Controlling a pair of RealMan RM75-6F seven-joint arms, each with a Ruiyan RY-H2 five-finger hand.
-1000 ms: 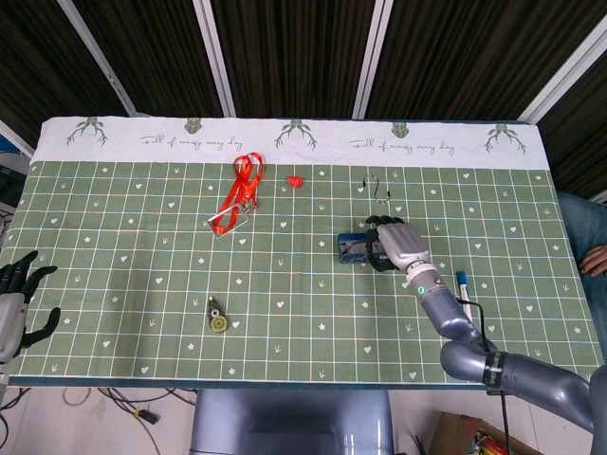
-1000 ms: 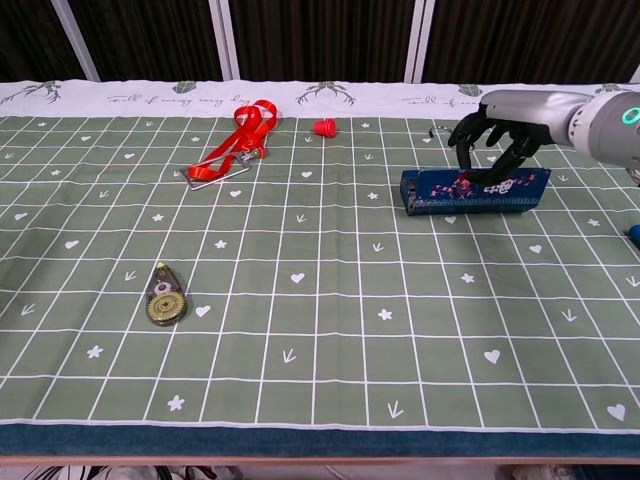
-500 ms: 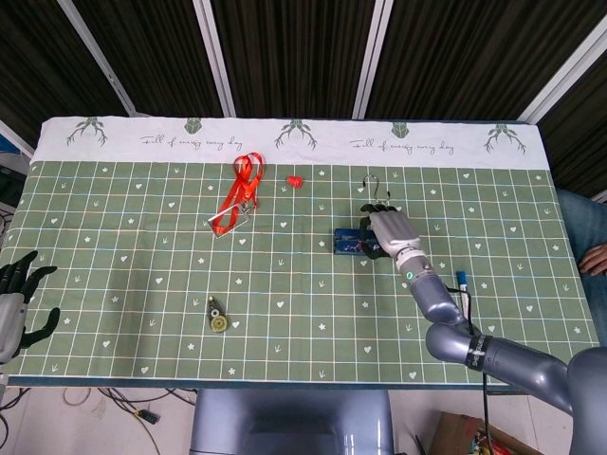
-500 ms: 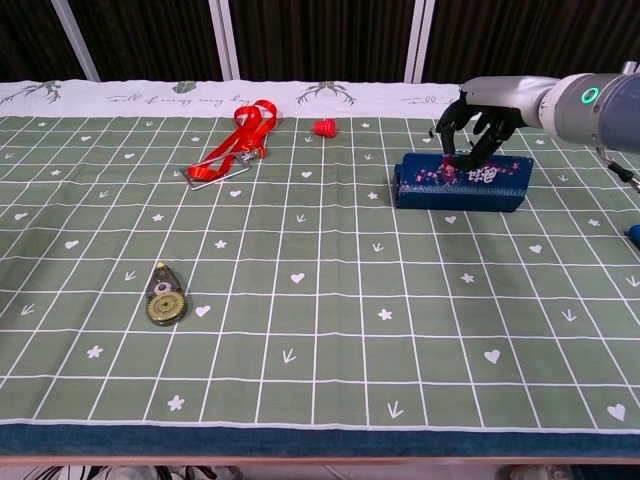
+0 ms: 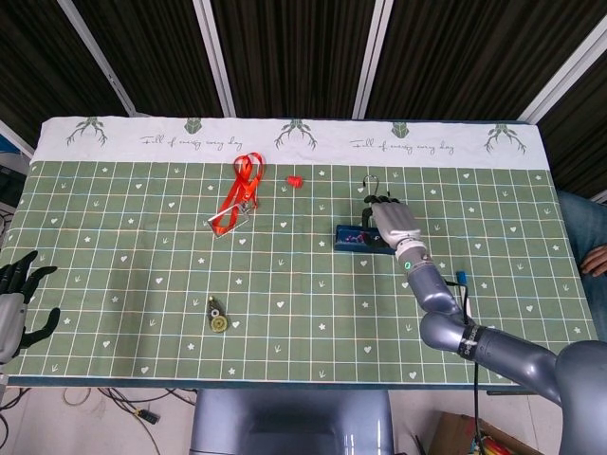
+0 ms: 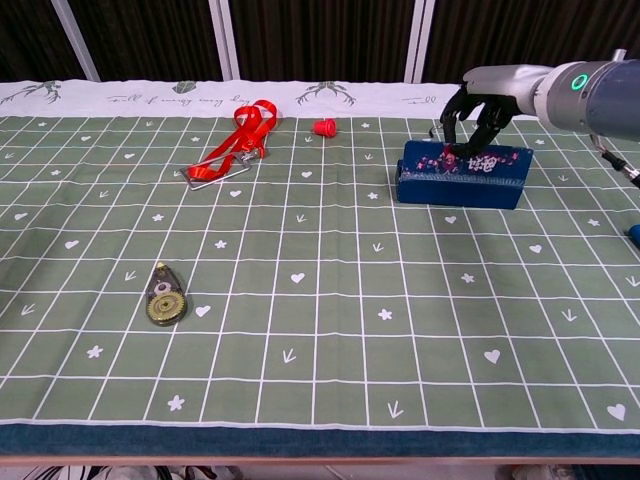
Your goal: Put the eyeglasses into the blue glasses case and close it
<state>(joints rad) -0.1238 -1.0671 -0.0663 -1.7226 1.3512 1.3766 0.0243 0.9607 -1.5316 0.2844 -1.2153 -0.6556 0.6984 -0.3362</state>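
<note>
**Chest view: right hand on top of the blue case**

Chest view shows the right hand reaching in from the right, fingers curled down onto the upper edge of the blue glasses case. The fingertips touch the case's top, which carries a pink floral pattern; whether they actually grip it cannot be told. The case stands on its long side on the green checked tablecloth, on the far right part of the table. The eyeglasses cannot be made out in either view.

Just beyond the hand lies a thin metal hook. A blue marker sits near the right forearm. Farther left are a small red cap, a red lanyard and, on the near left, a round tape dispenser.

The left hand hangs at the table's near left edge, fingers spread, holding nothing.
</note>
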